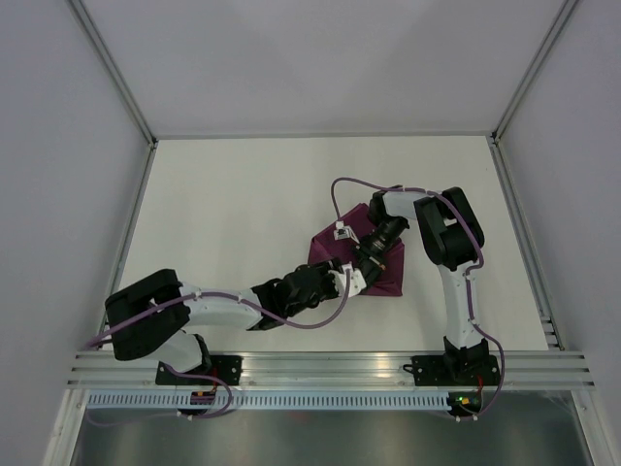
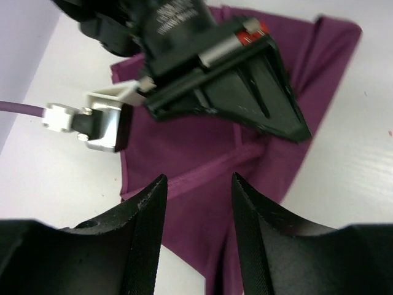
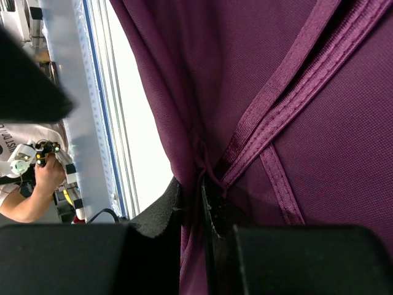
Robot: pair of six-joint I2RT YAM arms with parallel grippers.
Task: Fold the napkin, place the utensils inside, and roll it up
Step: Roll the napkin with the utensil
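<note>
A fold of the napkin [image 3: 288, 86] is pinched by the right gripper [image 3: 191, 187]; the left gripper [image 2: 198, 179] is held open just above it.

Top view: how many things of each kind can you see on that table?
napkin, purple: 1
robot arms, left arm and right arm: 2
utensils in sight: 0
Total: 3

Purple napkin [image 1: 391, 274] lies on white table [image 1: 243, 214].
</note>
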